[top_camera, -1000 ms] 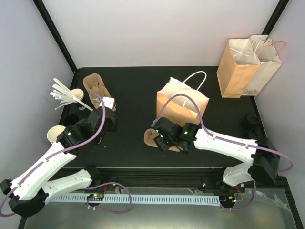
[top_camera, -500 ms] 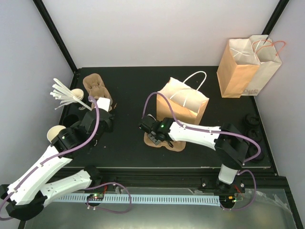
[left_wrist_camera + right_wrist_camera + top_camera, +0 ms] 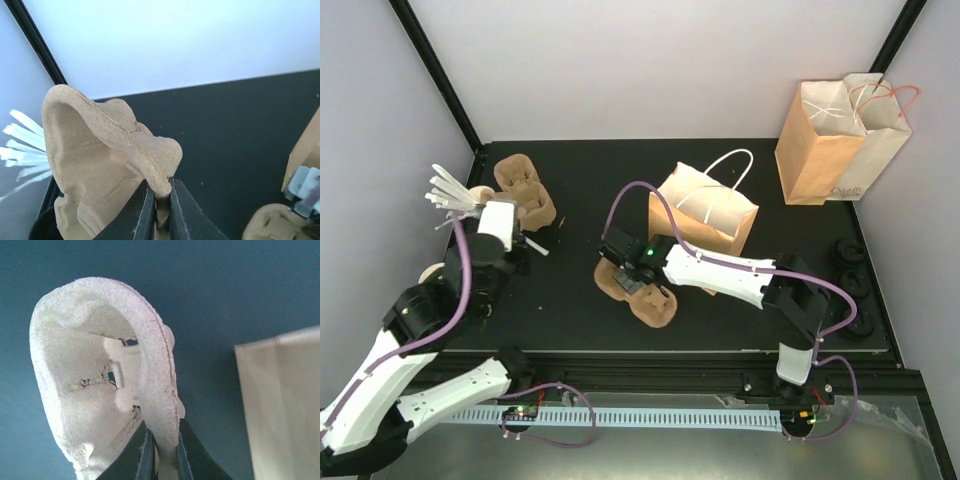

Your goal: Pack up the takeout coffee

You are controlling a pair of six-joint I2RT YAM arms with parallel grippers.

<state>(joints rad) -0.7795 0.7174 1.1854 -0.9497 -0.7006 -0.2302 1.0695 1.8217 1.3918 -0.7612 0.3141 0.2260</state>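
Note:
The takeout coffee with its black lid is out of view. My left gripper (image 3: 523, 222) is shut on the rim of a brown pulp cup carrier (image 3: 525, 190) at the back left; the left wrist view shows its jaws (image 3: 159, 192) pinching the carrier's edge (image 3: 100, 165). My right gripper (image 3: 628, 278) is shut on the rim of a second pulp carrier (image 3: 655, 305) in the middle, in front of a brown paper bag (image 3: 705, 212) with white handles. The right wrist view shows the jaws (image 3: 162, 442) clamping that carrier's wall (image 3: 80, 390), with the bag (image 3: 285, 410) to the right.
Two more paper bags (image 3: 840, 140) stand at the back right. White stir sticks (image 3: 450, 195) fan out at the far left beside a cream cup (image 3: 432, 270). Loose black lids (image 3: 850, 258) lie at the right edge.
My right gripper has dragged its pulp carrier to the left, away from the bag. My left arm has swung left and its wrist now sits in front of the back-left carrier.

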